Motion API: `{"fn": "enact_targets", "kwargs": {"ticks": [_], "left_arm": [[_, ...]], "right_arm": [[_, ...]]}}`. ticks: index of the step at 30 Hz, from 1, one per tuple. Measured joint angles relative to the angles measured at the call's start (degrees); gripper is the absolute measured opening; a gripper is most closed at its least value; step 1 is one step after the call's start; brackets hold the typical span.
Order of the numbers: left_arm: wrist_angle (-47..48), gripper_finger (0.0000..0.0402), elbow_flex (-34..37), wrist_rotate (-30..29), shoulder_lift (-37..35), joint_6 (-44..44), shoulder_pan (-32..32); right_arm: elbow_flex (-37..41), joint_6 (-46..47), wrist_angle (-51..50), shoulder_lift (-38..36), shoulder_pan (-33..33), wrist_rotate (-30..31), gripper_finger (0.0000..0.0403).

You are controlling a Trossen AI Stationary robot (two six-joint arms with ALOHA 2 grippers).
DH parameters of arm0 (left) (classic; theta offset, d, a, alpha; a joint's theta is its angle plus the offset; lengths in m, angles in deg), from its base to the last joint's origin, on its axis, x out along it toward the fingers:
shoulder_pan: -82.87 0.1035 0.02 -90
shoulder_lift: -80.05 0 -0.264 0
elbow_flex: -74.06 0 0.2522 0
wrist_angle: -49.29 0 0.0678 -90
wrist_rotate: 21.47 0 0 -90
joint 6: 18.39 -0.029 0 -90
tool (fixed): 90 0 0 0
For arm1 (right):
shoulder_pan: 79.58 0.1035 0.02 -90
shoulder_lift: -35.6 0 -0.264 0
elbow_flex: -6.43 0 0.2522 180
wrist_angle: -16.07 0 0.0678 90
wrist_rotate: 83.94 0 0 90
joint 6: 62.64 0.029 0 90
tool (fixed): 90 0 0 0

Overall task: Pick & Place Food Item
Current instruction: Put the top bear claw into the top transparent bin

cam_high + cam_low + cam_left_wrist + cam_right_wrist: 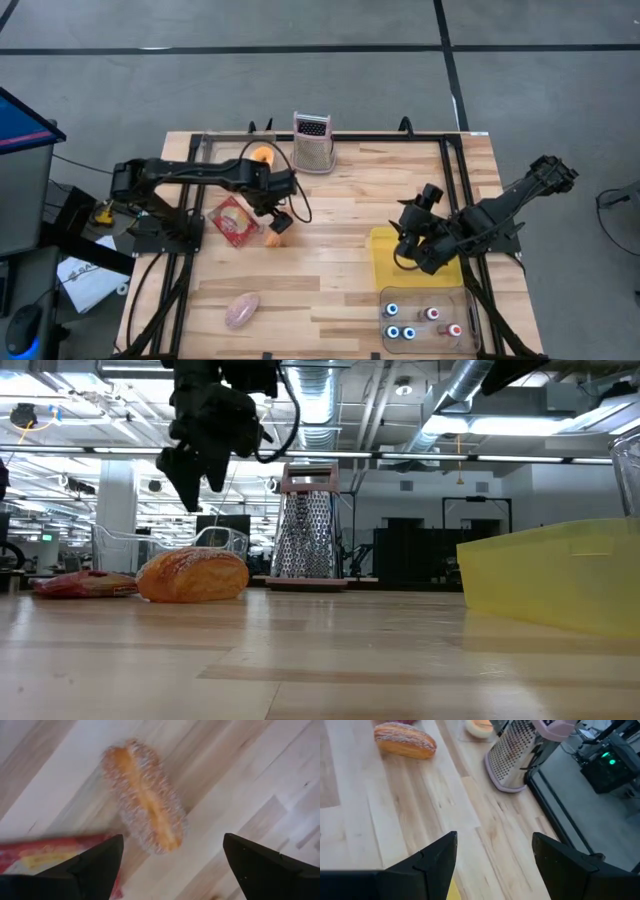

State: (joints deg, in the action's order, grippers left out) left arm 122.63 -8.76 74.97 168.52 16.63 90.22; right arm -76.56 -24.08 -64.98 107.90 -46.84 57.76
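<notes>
golden sugared bread roll (145, 797), yellow tray (385, 247)

A: Grey floor (330, 25) around the wooden table (340, 270), crossed by dark lines.
B: Beyond it, ceiling ducts (330, 400) and strip lights (500, 425) glow over a white column (115, 510).

On the bench (340, 280): one sugared bread roll (276, 238), one red packet (233, 221), one grater (313, 143), one orange piece (262, 155), one pink item (241, 311), one yellow bin (385, 250), one clear tray (425, 325) with five bottles.
</notes>
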Motion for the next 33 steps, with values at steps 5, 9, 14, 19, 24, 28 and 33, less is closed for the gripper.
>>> {"fn": "enact_targets", "kwargs": {"ticks": [5, 9, 14, 19, 24, 28, 33], "left_arm": [[-2.08, 0.0338, 0.00, -0.89, 2.52, 0.22, -0.36], [-1.46, 0.0352, 0.04, -1.07, 5.20, 0.19, -0.23], [0.01, 0.0368, 0.04, -3.03, 8.17, -0.83, 0.18], [-0.34, 0.0379, 0.04, -3.45, 10.84, -1.55, 0.18], [-0.92, 0.0387, 0.07, -3.43, 12.18, 0.06, 0.13], [-2.32, 0.0392, 0.04, -3.19, 12.93, 2.85, 0.11], [-3.08, 0.0392, 0.34, -3.00, 13.65, 5.19, -0.27]], "right_arm": [[0.00, 0.00, 0.00, 0.00, 0.39, -1.33, 0.0249], [0.00, 0.02, 0.00, 0.00, 0.69, -3.25, 0.0249], [0.00, 0.00, 0.00, -0.02, 0.69, -5.62, 0.0249], [0.00, -0.04, -0.15, -0.02, 0.69, -6.88, 0.0249], [0.00, -0.04, -0.10, -0.02, 1.49, -6.91, 0.0249], [0.00, 0.02, -0.02, -0.02, 2.49, -6.93, 0.0249], [0.00, 0.11, 0.01, -0.02, 3.51, -6.99, 0.0249]]}}
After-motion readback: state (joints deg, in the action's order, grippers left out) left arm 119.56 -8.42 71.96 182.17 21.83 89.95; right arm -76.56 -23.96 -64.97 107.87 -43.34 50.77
